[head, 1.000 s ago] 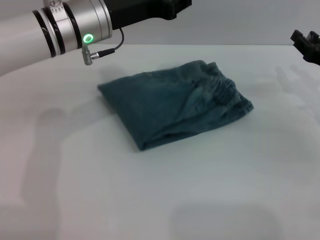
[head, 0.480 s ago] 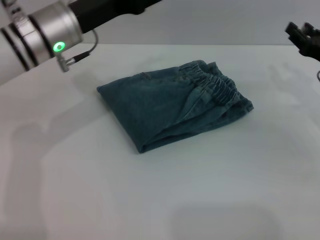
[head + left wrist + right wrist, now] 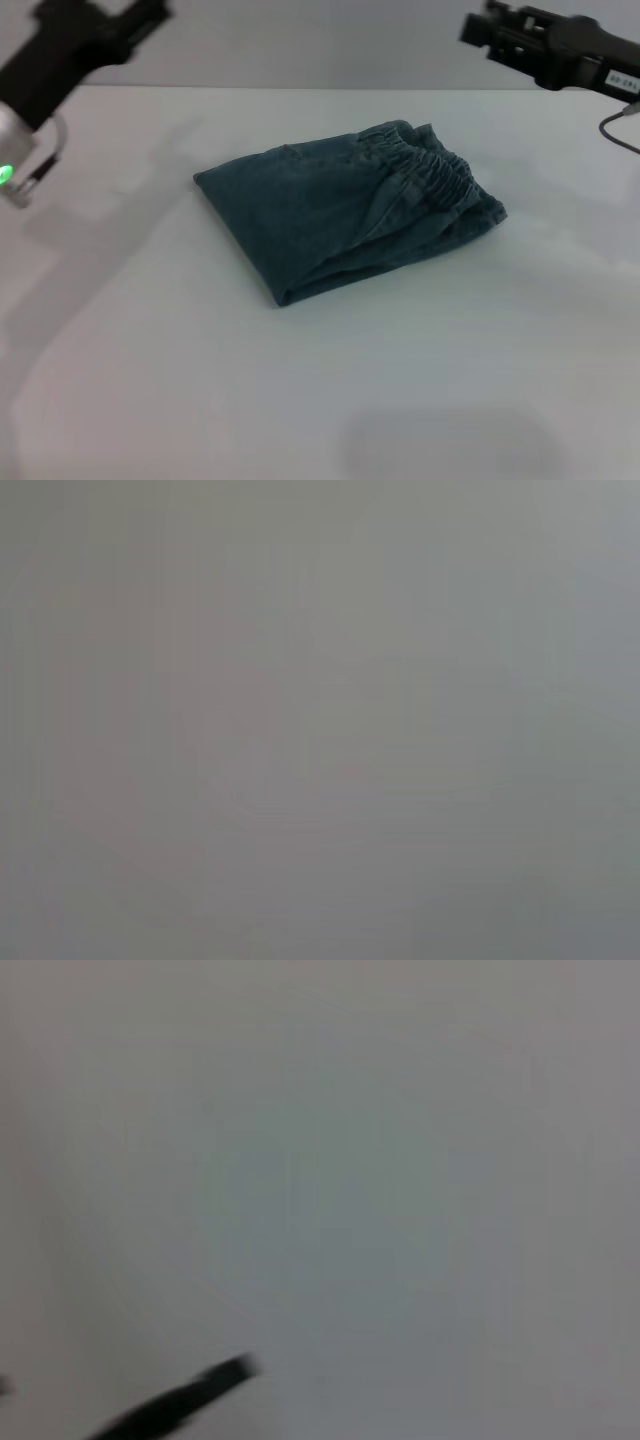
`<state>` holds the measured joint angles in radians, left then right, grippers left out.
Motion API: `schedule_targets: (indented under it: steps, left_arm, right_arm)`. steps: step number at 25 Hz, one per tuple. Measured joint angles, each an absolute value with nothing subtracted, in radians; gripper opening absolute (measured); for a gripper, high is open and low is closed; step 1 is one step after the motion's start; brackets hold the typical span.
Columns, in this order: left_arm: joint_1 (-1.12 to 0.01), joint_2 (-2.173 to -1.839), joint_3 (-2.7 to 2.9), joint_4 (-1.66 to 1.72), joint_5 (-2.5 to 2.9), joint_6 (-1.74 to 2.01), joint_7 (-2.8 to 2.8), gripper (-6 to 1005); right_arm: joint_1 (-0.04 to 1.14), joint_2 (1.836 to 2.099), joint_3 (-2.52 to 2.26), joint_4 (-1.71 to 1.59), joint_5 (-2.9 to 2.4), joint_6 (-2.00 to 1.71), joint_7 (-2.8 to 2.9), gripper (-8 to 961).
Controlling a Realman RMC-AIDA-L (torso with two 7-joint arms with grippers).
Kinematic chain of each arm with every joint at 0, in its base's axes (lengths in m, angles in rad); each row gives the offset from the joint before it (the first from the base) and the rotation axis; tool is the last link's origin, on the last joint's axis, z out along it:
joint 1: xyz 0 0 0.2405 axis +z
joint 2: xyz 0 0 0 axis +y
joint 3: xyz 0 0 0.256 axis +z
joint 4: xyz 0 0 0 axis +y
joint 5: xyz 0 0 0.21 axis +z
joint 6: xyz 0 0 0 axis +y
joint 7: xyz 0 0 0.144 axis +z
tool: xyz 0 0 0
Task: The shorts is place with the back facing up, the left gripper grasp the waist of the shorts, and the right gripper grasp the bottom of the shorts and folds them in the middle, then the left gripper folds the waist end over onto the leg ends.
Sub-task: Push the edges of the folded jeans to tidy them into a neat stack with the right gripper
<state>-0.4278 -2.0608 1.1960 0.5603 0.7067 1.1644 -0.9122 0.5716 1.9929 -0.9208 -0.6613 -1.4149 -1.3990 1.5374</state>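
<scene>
Head view, far left: the left end effector [image 3: 140, 15], a black slim metal clamp on an arm with a green light [image 3: 5, 175] glowing at the picture's edge, hangs high over the back left corner of the pale white counter [image 3: 320, 400], well apart from the cloth; whether its fingers are released or clenched I cannot tell, as they are outside this view; its soft shadow falls across the counter's left side.

Near the middle, the faded blue-green denim shorts [image 3: 320, 215] lie folded into a compact, roughly diamond-shaped bundle flat on the counter, touched by neither arm; the fold edge runs along the near side, and the gathered, ruffled elastic waist of the shorts [image 3: 430, 170] lies on top toward the right and back of the bundle; the leg hems are hidden beneath the upper layers.

At the upper right, the right end effector [image 3: 480, 28], a black blocky clamp with a white label sticker [image 3: 620, 80] and a thin grey cable [image 3: 615, 128], hovers above the counter's back edge, clear of the shorts; its state cannot be told either.

Behind the counter stands a plain grey wall [image 3: 320, 40]; the left wrist view shows only flat grey, and the right wrist view shows pale grey with a blurred dark streak [image 3: 180, 1400] that I cannot identify.
</scene>
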Motion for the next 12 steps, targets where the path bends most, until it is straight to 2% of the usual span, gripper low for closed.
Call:
schedule_targets:
  steps: [6,9,12]
  left_arm:
    - [-0.349,-2.058,1.173,0.558,0.566,1.182,-0.829,845]
    - [-0.319,-2.057,1.133,0.548,0.546,1.21,-0.819,845]
    - [-0.309,-2.058,1.105,0.525,0.546,1.233,-0.817,845]
  right_arm:
    - [0.677,1.951,-0.914,-0.705,-1.612,-1.61,1.744,454]
    - [0.735,1.945,-0.927,-0.702,-1.706,-1.65,1.816,454]
    - [0.783,1.952,-0.947,-0.701,-1.792,-1.658,1.869,454]
